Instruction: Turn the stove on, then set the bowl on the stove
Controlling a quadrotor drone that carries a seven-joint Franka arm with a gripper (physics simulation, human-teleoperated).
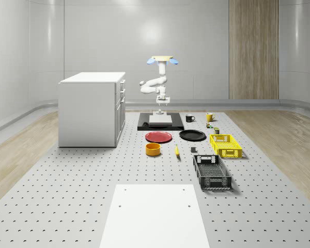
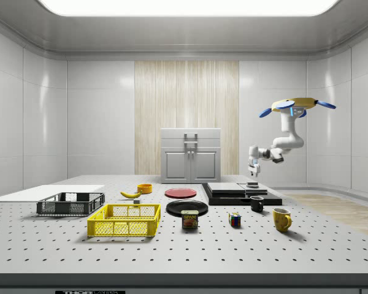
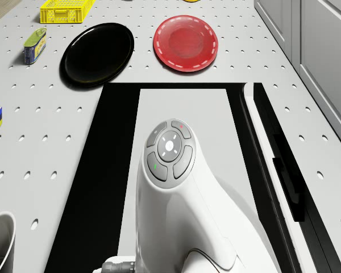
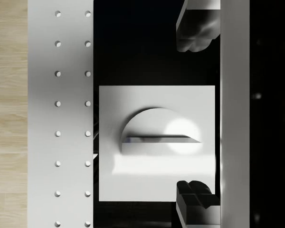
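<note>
Drone (image 1: 162, 60) is hovering above the stove's far edge, upper centre of the whole-scene view, w/ arm bending down. The claw (image 4: 195, 116) is hanging just over the stove (image 1: 160, 122), a black slab w/ a pale top plate sitting centre frame on the perforated surface (image 1: 67, 175). In the wrist view, centre frame, the fingers (image 4: 198, 32) are standing wide apart, gripping nothing, straddling a white switch panel w/ a half-round knob (image 4: 156, 126). The bowl (image 1: 153, 149), orange, is sitting untouched left of centre, lower in the whole-scene view, near the red plate (image 1: 158, 137) and well apart from the stove.

Judging risks: the knob looks off-centre between the fingers, so closing could be clipping one side and slipping off; hover drift could be dragging the claw across the panel w/o toggling. Later, a bowl pickup would be happening close to the plate and banana (image 1: 176, 150), so a nudge is possible.
</note>
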